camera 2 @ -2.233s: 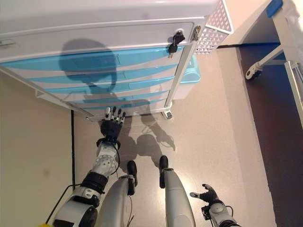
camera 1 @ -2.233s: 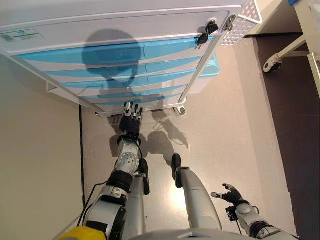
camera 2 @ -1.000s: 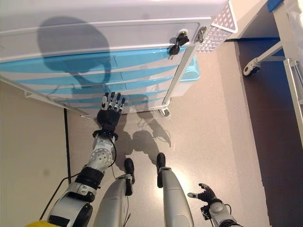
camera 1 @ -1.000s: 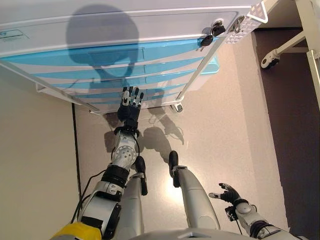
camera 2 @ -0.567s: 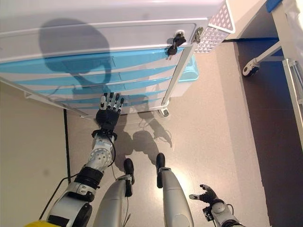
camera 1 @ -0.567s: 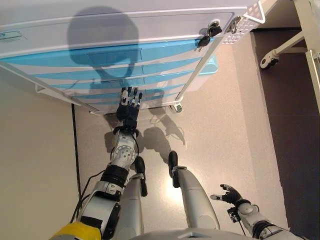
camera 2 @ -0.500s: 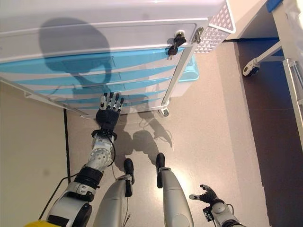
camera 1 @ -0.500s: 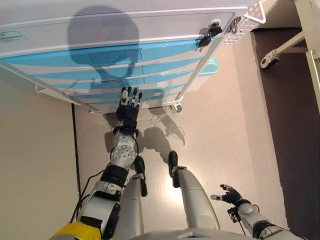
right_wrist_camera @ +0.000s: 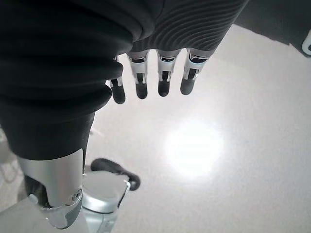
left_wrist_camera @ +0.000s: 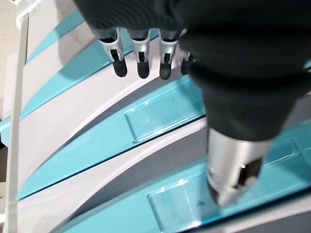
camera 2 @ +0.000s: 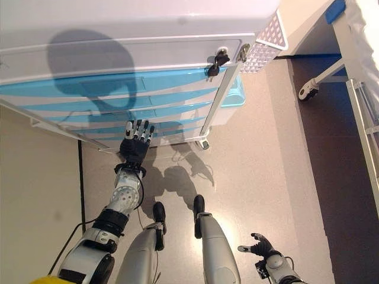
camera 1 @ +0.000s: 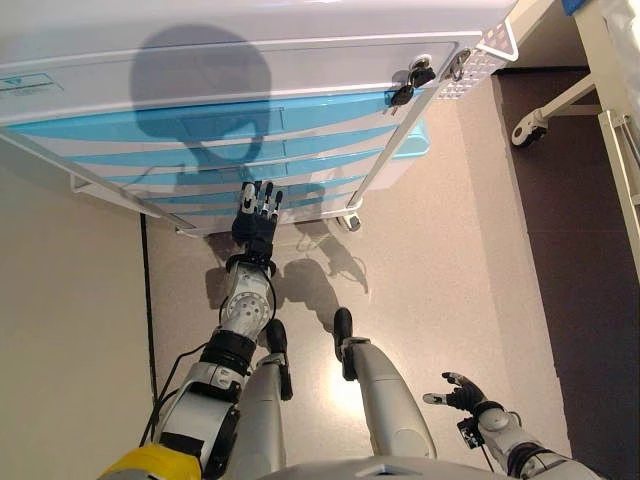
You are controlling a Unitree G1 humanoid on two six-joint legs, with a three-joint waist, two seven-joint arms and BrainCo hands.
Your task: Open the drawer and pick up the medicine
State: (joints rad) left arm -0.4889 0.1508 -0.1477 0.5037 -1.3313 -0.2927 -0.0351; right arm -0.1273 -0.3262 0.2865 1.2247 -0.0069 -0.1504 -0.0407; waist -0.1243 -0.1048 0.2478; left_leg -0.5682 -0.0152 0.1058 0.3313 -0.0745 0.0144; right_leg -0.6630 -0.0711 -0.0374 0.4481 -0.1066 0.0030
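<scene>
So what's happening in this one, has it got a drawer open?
Not yet. The robot stands before a white drawer cabinet with blue drawer fronts, all shut. Its left hand reaches toward the lower drawers with straight fingers, holding nothing; the left wrist view shows the fingertips just off the blue fronts. The right hand hangs open and idle low at its side, over the floor. No medicine is in sight.

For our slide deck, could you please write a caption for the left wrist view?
The open left hand reaches toward the closed blue drawer fronts of the cabinet, fingers straight.
</scene>
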